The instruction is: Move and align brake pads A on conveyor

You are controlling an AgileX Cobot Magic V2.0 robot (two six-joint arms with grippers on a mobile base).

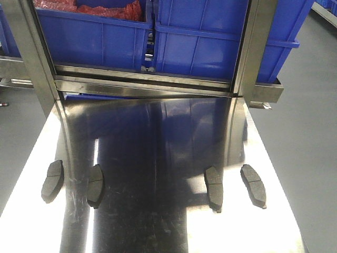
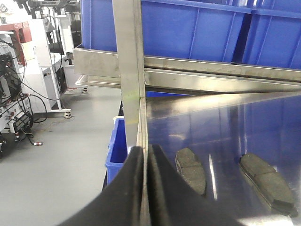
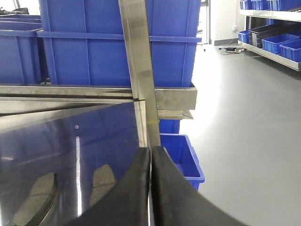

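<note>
Brake pads A (image 1: 95, 185): position? (Obs. 1)

All four lie flat on the steel table (image 1: 158, 226) in one loose row. Two are near the left edge and two toward the right, with bare steel between the pairs. None touching. (Obs. 2)

Containers, left to right? (Obs. 1)

Rack shelf (image 1: 142, 79) behind the table. Left blue bin (image 1: 95, 39) holds crumpled red material (image 1: 105, 8). Right blue bin (image 1: 200, 47), contents out of sight. Smaller floor bin (image 2: 117, 146) sits beside the table's left edge; cannot see its inside. (Obs. 2)

Surfaces, shapes? (Obs. 1)

Table is mirror-bright and finely scratched, reflecting the bins. Pads are dark grey, matte and grainy: slightly curved oblongs, each with a thin groove across the middle. Bins are smooth moulded plastic with ribbed walls. Rack is brushed steel. (Obs. 2)

Tools? (Obs. 1)

Left gripper (image 2: 146, 183): black fingers pressed together, a hairline slit between them, nothing held, in line with the table's left edge. Right gripper (image 3: 151, 188): likewise pressed together and empty, at the right edge. (Obs. 2)
</note>
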